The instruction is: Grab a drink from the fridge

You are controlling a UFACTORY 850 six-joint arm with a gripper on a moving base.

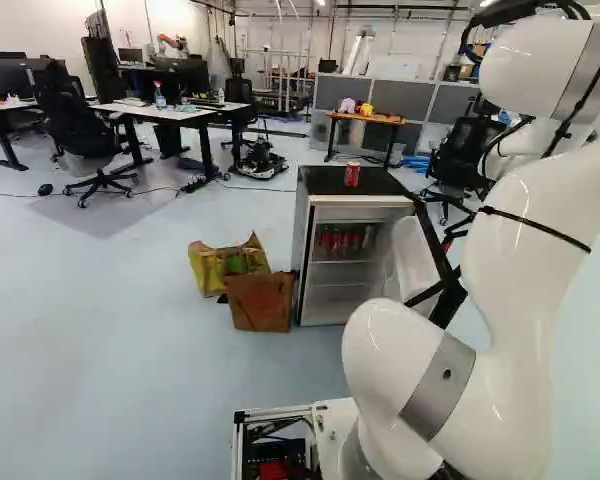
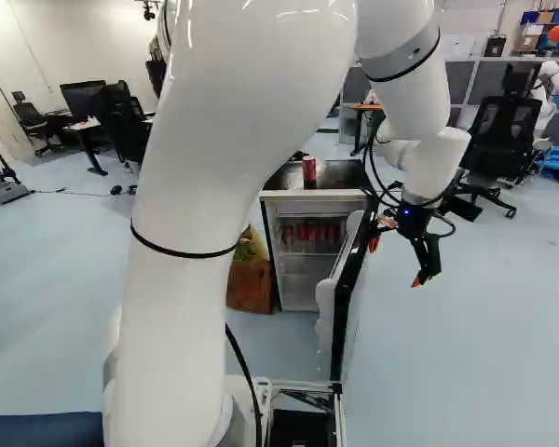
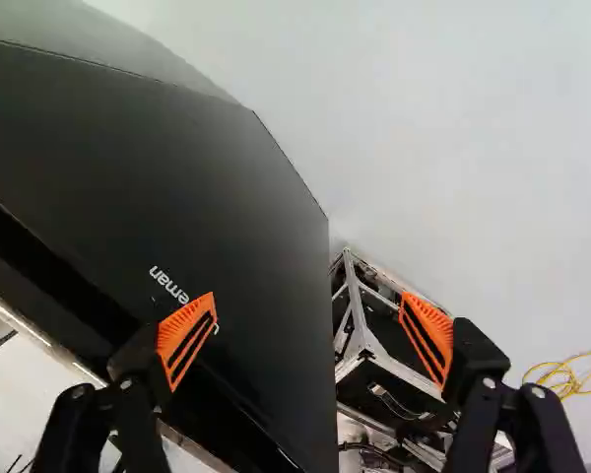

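Left base view: an open fridge (image 1: 300, 240) right of centre, drink cans (image 1: 345, 241) on its upper shelf, one red can (image 1: 352, 175) upright on top, bags (image 1: 260, 301) beside it.
Right base view: the gripper (image 2: 395, 263) hangs right of the open door (image 2: 351, 298).
Wrist view: its jaws are spread wide, the door's dark outer face ahead.

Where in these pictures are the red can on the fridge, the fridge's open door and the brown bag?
Red can (image 1: 352, 176): left base view, its side.
Fridge door (image 3: 128, 168): wrist view, its dark outer face.
Brown bag (image 1: 260, 304): left base view, its front.
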